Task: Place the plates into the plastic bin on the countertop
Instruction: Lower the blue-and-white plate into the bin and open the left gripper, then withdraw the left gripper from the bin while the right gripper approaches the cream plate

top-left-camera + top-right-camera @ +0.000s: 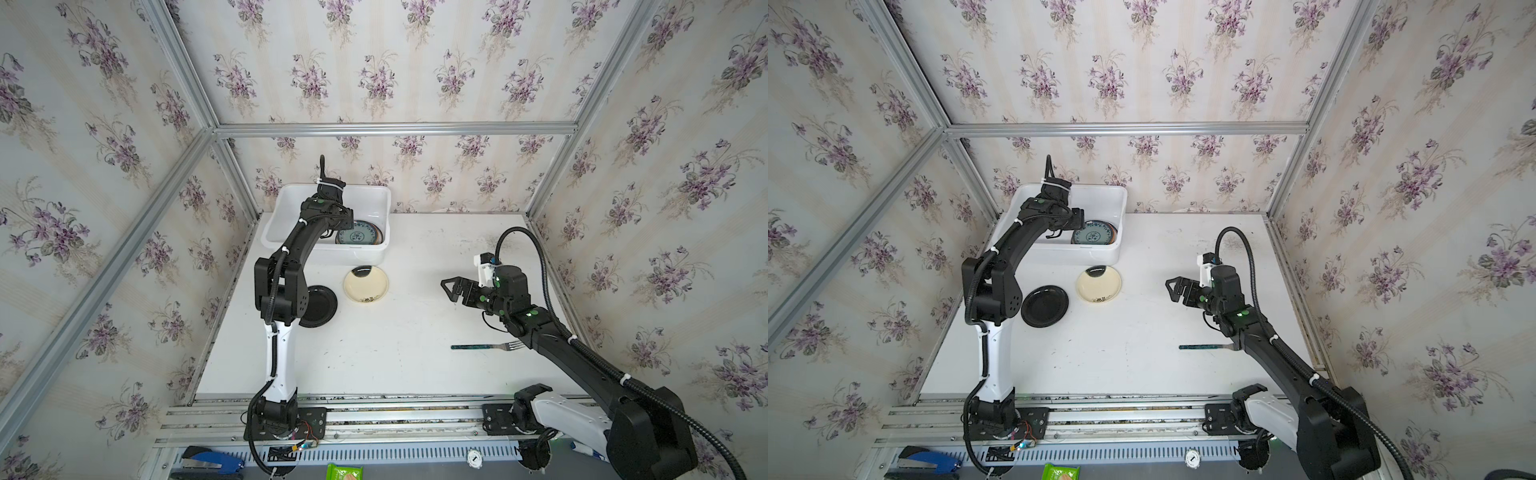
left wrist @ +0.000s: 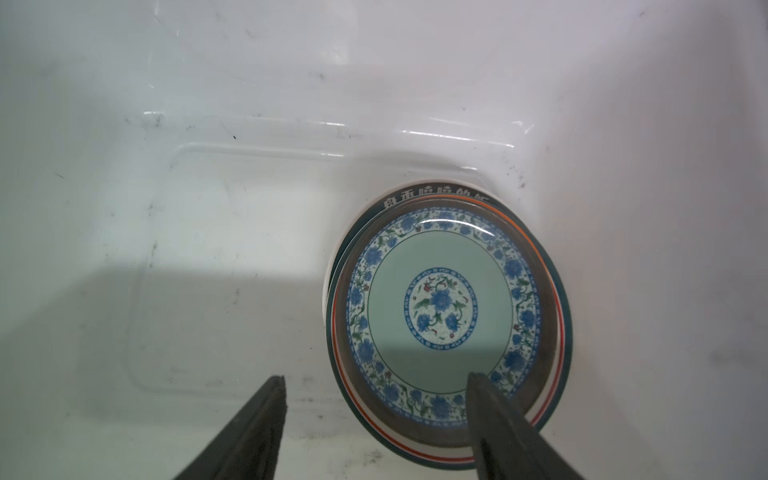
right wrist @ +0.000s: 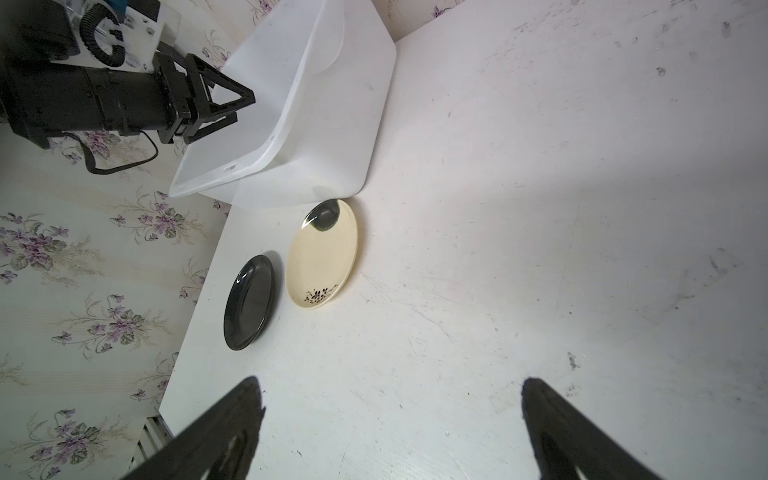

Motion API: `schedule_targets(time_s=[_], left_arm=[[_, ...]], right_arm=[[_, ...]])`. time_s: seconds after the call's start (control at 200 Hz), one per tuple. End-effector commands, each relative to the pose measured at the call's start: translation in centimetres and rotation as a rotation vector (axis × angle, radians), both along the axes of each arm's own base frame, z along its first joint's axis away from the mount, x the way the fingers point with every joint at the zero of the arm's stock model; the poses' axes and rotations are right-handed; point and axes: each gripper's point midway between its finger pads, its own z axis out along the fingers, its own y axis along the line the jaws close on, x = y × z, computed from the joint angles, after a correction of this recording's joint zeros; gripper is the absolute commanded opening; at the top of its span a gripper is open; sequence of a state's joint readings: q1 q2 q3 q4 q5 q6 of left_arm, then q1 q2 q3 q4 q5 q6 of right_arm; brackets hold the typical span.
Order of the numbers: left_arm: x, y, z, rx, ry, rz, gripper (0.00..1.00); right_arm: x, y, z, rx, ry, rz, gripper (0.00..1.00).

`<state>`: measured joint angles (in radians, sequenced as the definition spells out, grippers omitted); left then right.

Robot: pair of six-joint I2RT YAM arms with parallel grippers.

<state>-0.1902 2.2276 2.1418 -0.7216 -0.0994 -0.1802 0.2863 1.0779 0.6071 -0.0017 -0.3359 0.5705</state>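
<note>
The white plastic bin point(image 1: 291, 195) point(image 1: 1108, 199) point(image 3: 332, 104) stands at the back left of the countertop point(image 1: 395, 353). Inside it lies a stack of plates, topped by a pale teal plate with blue flowers point(image 1: 358, 235) point(image 1: 1094, 233) point(image 2: 440, 266). My left gripper point(image 2: 376, 377) point(image 3: 243, 109) hangs open above the bin's floor, one finger over that plate's rim, holding nothing. In front of the bin lie a cream plate point(image 1: 365, 284) point(image 1: 1099, 283) point(image 3: 322, 253) and a black plate point(image 1: 322, 305) point(image 1: 1045, 305) point(image 3: 249, 301). Off to the right, my right gripper point(image 1: 446, 289) point(image 1: 1171, 289) point(image 3: 390, 380) stands open and empty above the countertop.
A dark-handled fork point(image 1: 486, 345) point(image 1: 1202, 346) lies on the countertop near the right arm. Wallpapered walls with aluminium framing point(image 1: 395, 129) close in the back and both sides. The arms' base rails point(image 1: 395, 415) run along the front edge.
</note>
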Motion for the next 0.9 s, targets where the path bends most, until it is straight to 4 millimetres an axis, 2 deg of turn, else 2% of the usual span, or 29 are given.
schedule_targets(time_s=[0.0,0.16,0.275,0.495,0.725,0.83,0.9], left_arm=[[0.0,0.1,2.1,0.024,-0.043,-0.026,0.82],[-0.7,-0.5,4.6,-0.017,-0.078,-0.049,0.99],[-1.6,-1.1,6.3,-0.07,-0.097,-0.064,0.99],[-4.0,-0.8,9.6,-0.076,-0.158,-0.069,0.99],[-7.6,0.2,13.8,-0.076,-0.279,-0.052,0.99],[-9.8,0.8,14.2,-0.1,-0.322,-0.023,0.99],[-11.4,1.8,13.7,-0.095,-0.356,0.024,0.99]], right_arm=[[0.2,0.2,0.8,0.027,-0.027,-0.003,0.99],[0.0,0.2,0.7,0.041,-0.019,-0.007,0.99],[-0.1,0.0,0.6,0.046,-0.017,-0.015,0.99],[-0.5,-0.1,0.5,0.07,-0.011,-0.032,0.99],[-0.5,0.4,0.0,0.128,0.023,-0.033,0.99],[-0.5,0.7,-0.2,0.15,0.036,-0.025,0.99],[-0.6,1.1,-0.3,0.166,0.032,-0.008,0.98]])
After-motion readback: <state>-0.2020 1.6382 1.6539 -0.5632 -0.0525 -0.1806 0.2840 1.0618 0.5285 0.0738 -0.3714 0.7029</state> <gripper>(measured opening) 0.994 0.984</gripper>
